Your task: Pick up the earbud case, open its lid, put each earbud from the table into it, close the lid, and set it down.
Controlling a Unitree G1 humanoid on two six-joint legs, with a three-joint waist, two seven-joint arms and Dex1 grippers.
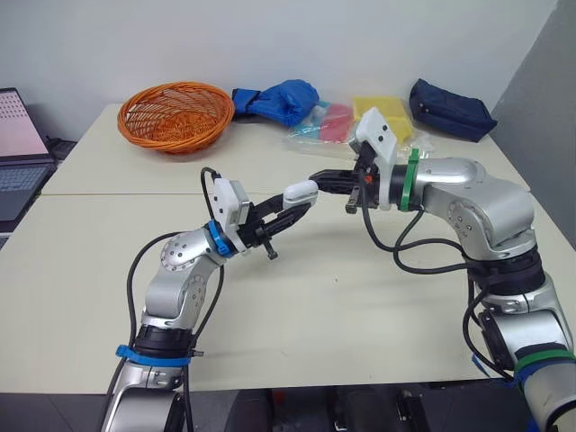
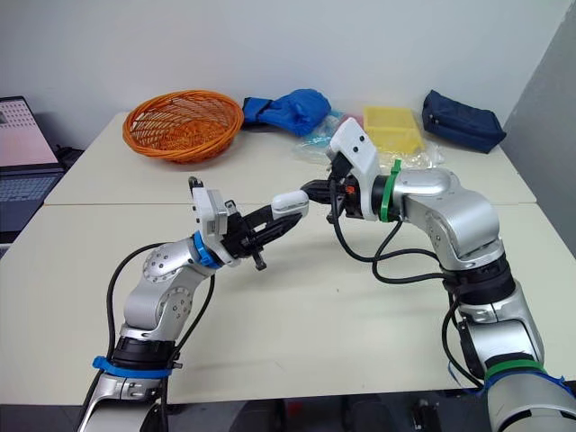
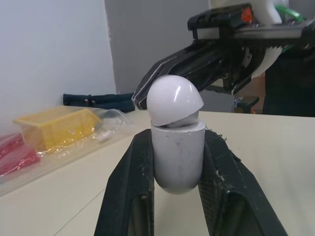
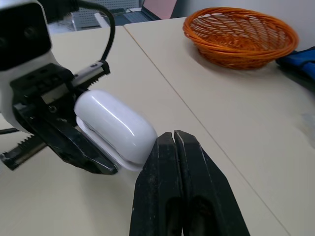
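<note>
My left gripper point(image 1: 298, 202) is shut on the white earbud case point(image 1: 301, 192), holding it above the middle of the table point(image 1: 342, 297). In the left wrist view the case body point(image 3: 176, 147) stands between the two black fingers point(image 3: 129, 191). Its domed lid point(image 3: 174, 98) sits slightly ajar and tilted on top. My right gripper point(image 1: 317, 180) is shut with nothing between its fingers. Its tips point(image 4: 172, 137) press against the lid end of the case point(image 4: 115, 125).
An orange wicker basket point(image 1: 176, 115) stands at the back left. A blue bag point(image 1: 279, 99), plastic-wrapped red packets point(image 1: 328, 121), a yellow box point(image 1: 382, 112) and a navy pouch point(image 1: 450, 108) line the back edge. A laptop point(image 1: 18, 153) sits off the left side.
</note>
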